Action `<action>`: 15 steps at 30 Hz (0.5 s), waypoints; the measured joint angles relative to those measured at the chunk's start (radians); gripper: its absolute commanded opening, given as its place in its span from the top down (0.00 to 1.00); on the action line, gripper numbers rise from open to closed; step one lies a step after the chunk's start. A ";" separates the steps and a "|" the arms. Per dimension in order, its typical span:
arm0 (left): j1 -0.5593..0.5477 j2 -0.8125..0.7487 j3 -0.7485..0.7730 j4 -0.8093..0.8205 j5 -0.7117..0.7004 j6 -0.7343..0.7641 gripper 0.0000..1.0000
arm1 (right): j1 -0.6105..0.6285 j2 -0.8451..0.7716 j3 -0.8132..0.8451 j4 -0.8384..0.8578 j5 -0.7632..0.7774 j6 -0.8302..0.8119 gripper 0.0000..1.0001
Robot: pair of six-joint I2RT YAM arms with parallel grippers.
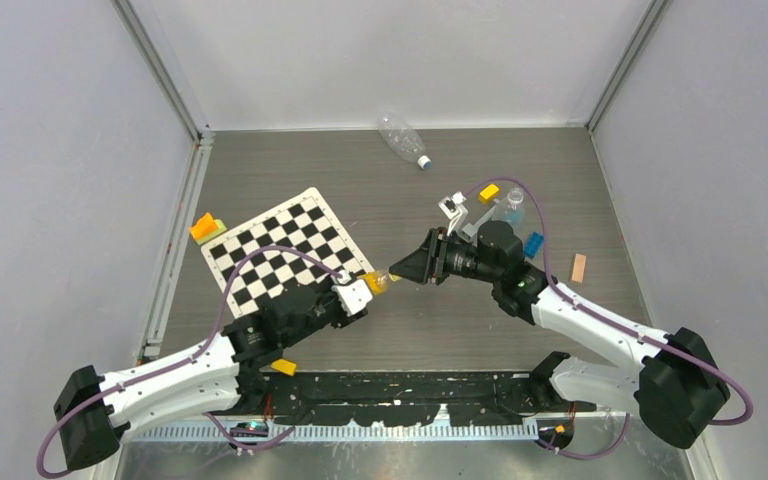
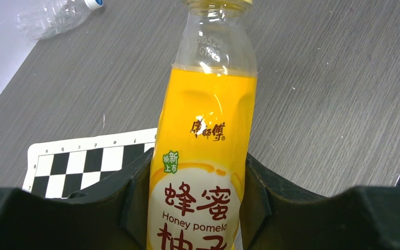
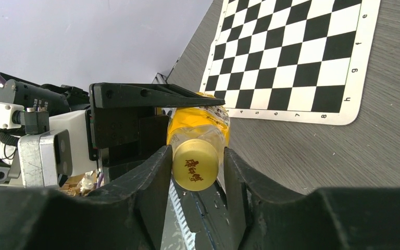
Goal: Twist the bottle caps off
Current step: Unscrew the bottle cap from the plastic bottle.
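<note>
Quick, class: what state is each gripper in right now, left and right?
Left gripper: closed, holding the yellow bottle by its body.
Right gripper: part open around the yellow cap.

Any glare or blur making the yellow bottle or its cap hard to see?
Right wrist view: yellow cap crisp, no glare. Left wrist view: small glints on the yellow bottle, label sharp, cap cropped at the top edge. Top view: even light, both tiny.
</note>
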 measured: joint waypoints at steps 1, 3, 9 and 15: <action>0.000 0.000 0.000 0.000 0.000 -0.001 1.00 | 0.000 0.000 0.000 0.000 0.000 -0.003 0.51; 0.000 0.000 0.000 0.001 0.000 -0.001 1.00 | 0.000 0.000 0.000 -0.002 0.000 -0.005 0.50; 0.000 0.000 0.000 0.000 0.000 -0.002 1.00 | -0.002 0.000 0.000 -0.003 0.000 -0.006 0.66; 0.000 0.000 0.000 0.000 0.000 -0.003 1.00 | -0.004 0.000 0.000 0.000 -0.006 -0.007 0.90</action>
